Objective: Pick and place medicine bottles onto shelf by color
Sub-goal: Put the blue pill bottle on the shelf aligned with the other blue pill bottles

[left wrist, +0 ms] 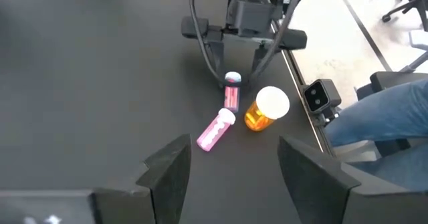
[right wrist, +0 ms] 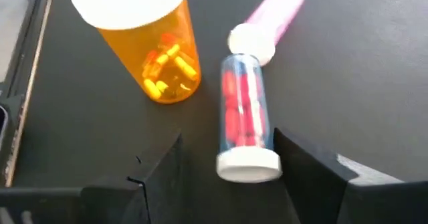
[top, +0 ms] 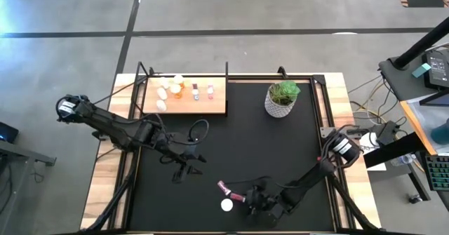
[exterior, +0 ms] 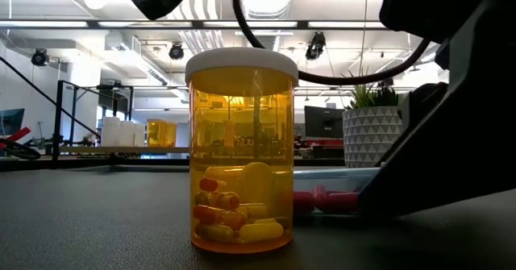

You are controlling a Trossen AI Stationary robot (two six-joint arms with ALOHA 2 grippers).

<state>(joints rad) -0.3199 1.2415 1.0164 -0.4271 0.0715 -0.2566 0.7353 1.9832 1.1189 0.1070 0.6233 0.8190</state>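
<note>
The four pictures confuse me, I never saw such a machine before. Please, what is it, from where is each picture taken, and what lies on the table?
It is a robot with two dark arms at a black table. Each arm ends in a two-finger gripper.

One camera looks straight down. One stands at table height, close behind the orange bottle. One sits on each wrist, looking past that arm's own fingers.

Near the front edge stand the orange bottle and two pink bottles lying on their sides, end to end. At the back a wooden shelf already carries several small bottles, beside a potted plant.

The right gripper is open, one pink bottle lying between its fingers, not yet gripped. The left gripper is open and holds nothing, above the middle of the table.
</note>
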